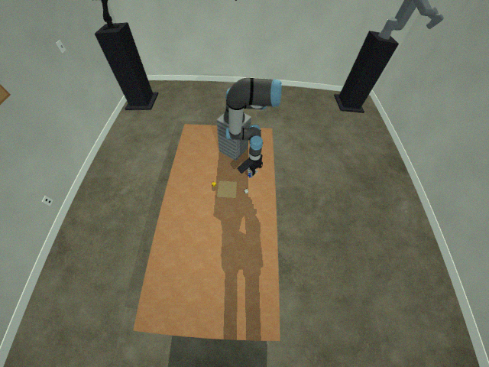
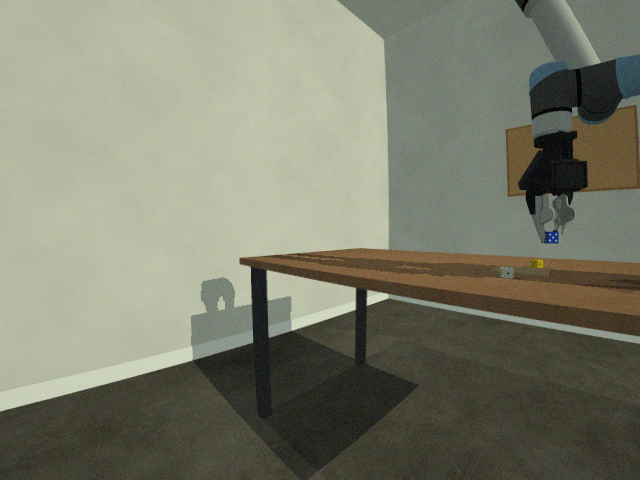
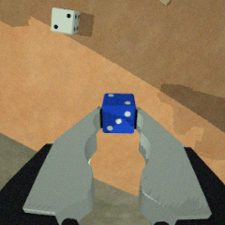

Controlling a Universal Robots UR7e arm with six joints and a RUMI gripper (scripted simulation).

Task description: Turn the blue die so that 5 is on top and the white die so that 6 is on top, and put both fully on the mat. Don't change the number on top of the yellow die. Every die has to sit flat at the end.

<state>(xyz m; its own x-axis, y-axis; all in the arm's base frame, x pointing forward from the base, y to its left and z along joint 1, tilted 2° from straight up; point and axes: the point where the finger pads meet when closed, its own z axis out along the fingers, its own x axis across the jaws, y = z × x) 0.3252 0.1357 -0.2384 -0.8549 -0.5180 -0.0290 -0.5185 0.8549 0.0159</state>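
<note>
My gripper [image 1: 251, 173] [image 2: 553, 236] [image 3: 118, 109] is shut on the blue die [image 1: 249, 174] [image 2: 551, 237] [image 3: 118, 113] and holds it in the air above the table. The exterior view shows its five-pip face sideways; the wrist view shows three pips on the larger visible face and two on the other. The white die [image 1: 246, 191] [image 2: 506, 272] [image 3: 65, 21] rests right of the mat [image 1: 227, 189] [image 2: 542, 271] in the top view, two pips up. The yellow die [image 1: 213, 183] [image 2: 537, 263] stands just off the mat's left edge; its top number is unreadable.
The wooden table [image 1: 189, 245] [image 2: 444, 286] carries the dice and mat. The arm's grey base block [image 1: 233, 142] stands behind the mat in the top view. The table's right edge lies near the gripper side. Arm shadows cross the table.
</note>
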